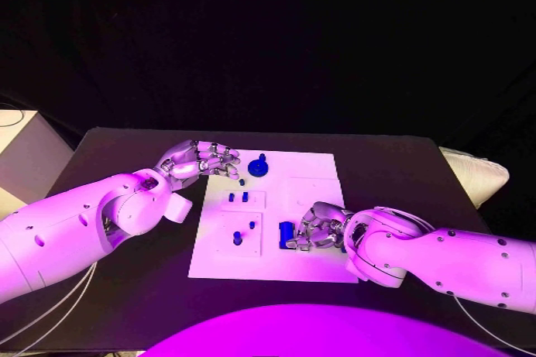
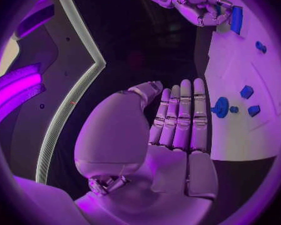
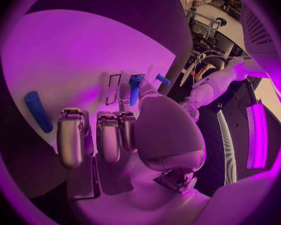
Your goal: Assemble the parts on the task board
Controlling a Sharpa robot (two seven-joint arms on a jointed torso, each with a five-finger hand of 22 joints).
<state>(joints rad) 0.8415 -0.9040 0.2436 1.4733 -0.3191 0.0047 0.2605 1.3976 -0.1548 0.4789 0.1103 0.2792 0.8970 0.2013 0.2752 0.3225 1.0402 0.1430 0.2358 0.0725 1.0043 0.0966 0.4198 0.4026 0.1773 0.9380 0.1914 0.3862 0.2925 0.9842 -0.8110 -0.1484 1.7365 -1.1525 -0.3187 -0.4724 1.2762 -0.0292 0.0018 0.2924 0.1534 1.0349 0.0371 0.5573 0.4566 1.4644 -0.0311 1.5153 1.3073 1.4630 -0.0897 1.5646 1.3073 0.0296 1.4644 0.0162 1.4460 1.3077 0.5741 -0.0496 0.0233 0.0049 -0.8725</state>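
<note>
The white task board (image 1: pixel 318 175) lies mid-table. On it are a round blue knob (image 1: pixel 258 167) at the far left, two small blue pegs (image 1: pixel 238 196), two more blue pieces (image 1: pixel 238 237) nearer me, and a blue cylinder (image 1: pixel 286 233) lying flat. My left hand (image 1: pixel 207 162) hovers at the board's far left corner beside the knob (image 2: pixel 220 107), fingers (image 2: pixel 181 115) straight and holding nothing. My right hand (image 1: pixel 321 227) rests over the board's near right part with fingers (image 3: pixel 72 135) curled. The cylinder (image 3: pixel 38 111) lies just beside them, untouched. The blue pegs (image 3: pixel 135 87) stand beyond the thumb.
The black table (image 1: pixel 134 295) surrounds the board. A pale box (image 1: pixel 28 152) stands off the table's left edge, and a light cushion (image 1: pixel 480 171) sits past its right edge. The board's far right part is bare.
</note>
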